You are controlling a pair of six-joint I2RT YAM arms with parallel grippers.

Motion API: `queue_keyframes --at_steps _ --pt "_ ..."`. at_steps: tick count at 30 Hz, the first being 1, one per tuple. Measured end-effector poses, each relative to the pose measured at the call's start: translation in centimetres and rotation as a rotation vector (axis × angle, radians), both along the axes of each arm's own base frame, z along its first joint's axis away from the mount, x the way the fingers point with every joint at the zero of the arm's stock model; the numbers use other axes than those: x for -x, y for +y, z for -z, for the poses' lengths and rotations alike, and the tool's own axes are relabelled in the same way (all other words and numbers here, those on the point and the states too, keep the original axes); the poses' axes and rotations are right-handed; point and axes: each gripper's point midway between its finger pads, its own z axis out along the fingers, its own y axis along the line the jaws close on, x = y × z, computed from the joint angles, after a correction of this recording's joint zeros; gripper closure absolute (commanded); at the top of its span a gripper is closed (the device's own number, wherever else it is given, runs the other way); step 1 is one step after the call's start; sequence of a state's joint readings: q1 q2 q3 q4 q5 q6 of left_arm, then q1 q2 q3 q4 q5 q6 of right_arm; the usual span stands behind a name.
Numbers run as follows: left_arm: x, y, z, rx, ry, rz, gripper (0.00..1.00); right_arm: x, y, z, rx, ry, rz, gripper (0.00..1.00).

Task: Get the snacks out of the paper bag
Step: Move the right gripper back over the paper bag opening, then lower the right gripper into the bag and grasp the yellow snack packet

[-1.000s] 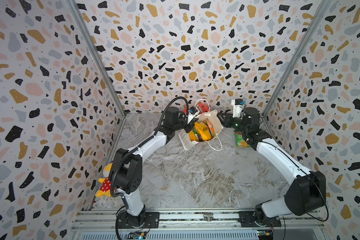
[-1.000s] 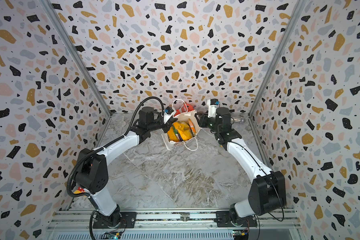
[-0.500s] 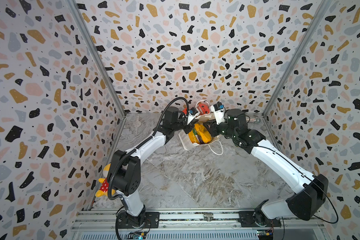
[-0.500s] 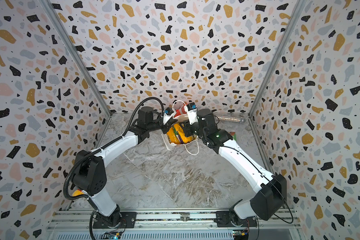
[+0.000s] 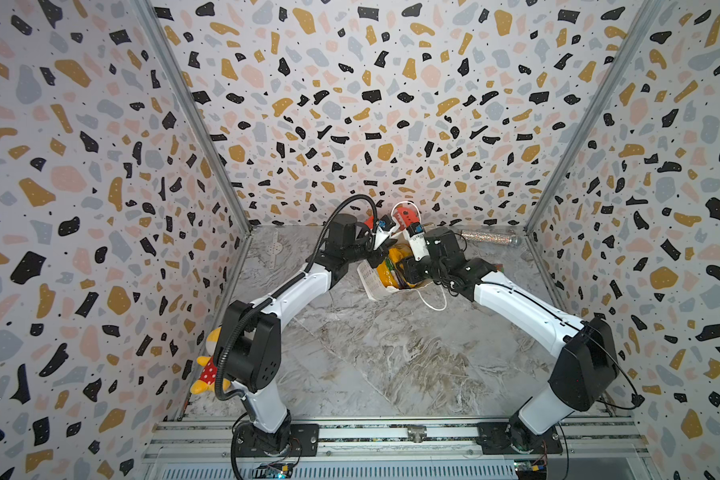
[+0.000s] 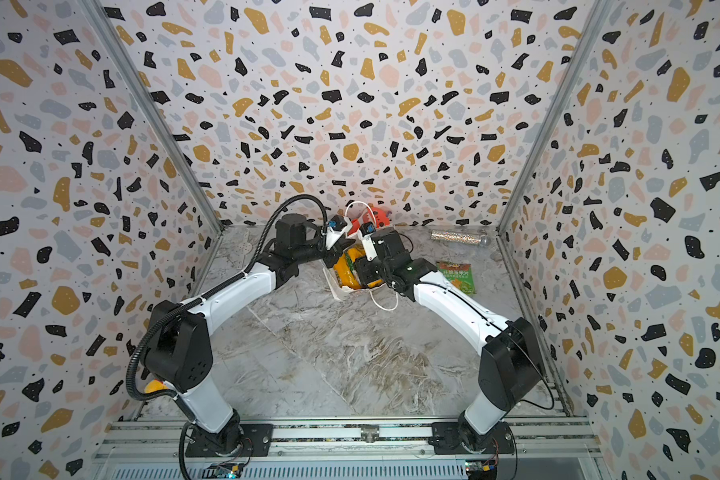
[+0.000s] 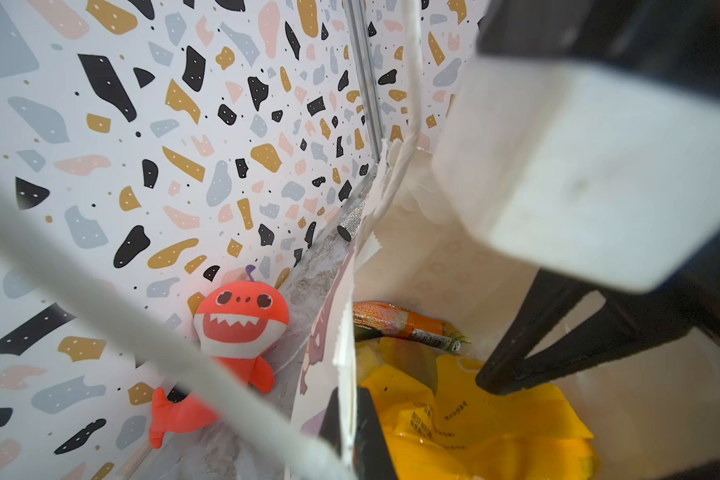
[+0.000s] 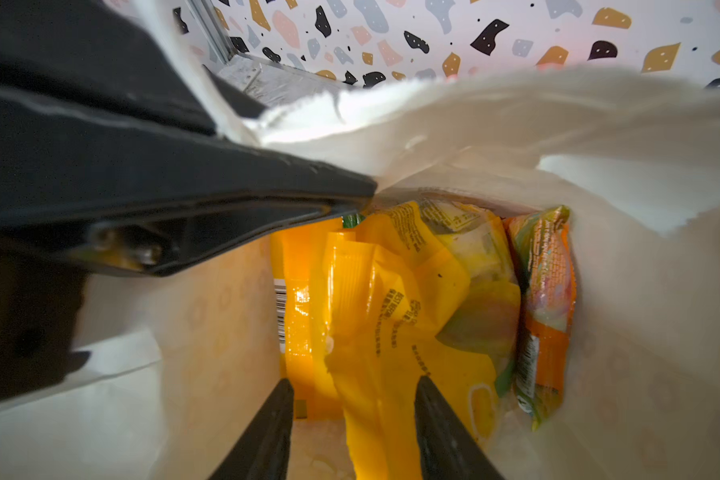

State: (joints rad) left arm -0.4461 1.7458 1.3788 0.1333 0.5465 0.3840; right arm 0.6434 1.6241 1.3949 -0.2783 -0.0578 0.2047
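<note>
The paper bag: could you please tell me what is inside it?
Inside the paper bag lie orange-yellow packets and an orange packet, with the open right gripper reaching in. Anything beneath them is covered.

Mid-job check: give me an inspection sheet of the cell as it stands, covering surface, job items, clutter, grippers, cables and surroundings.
Surface: marble-pattern table, no damage seen.
Job's things: paper bag at the back, mouth open; yellow packets and an orange packet inside; green packet on the table beside the right arm.
Clutter: shark plush behind the bag; glittery tube along the back wall; yellow plush at the left wall, partly behind the left arm.
Grippers: left gripper shut on the bag's rim; right gripper open inside the bag, fingers either side of a yellow packet.
Cables: black hose along the left arm; thin cable at the right elbow; cord handle loose on the table.
Surroundings: terrazzo walls on three sides; aluminium rail in front.
</note>
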Motion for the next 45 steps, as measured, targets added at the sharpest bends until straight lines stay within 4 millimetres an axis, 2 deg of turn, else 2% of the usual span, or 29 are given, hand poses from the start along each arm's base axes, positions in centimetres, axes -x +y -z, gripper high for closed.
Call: queue_keyframes --at_steps 11,17,21,29,33,41,45 --pt "0.0 0.0 -0.1 0.004 0.002 0.001 1.00 -2.1 0.8 2.8 0.060 0.023 0.046 0.42" --pt "-0.1 0.1 -0.1 0.004 0.002 -0.007 1.00 -2.7 0.4 2.9 0.075 0.012 0.088 0.55" --pt "-0.1 0.1 -0.1 0.004 0.000 -0.008 1.00 -3.2 0.2 2.9 0.078 -0.002 0.114 0.75" --pt "-0.2 0.1 -0.1 0.005 -0.002 -0.008 1.00 -3.6 0.1 2.6 0.091 -0.031 0.138 0.90" --pt "-0.1 0.1 -0.1 0.005 -0.001 -0.008 1.00 -3.8 0.0 2.4 0.092 -0.046 0.146 1.00" --pt "-0.1 0.1 0.0 0.005 0.000 -0.006 1.00 -3.4 -0.4 2.0 0.083 -0.059 0.144 1.00" --pt "-0.1 0.0 0.0 0.007 -0.004 -0.006 1.00 -2.9 -1.1 1.1 0.072 -0.069 0.149 1.00"
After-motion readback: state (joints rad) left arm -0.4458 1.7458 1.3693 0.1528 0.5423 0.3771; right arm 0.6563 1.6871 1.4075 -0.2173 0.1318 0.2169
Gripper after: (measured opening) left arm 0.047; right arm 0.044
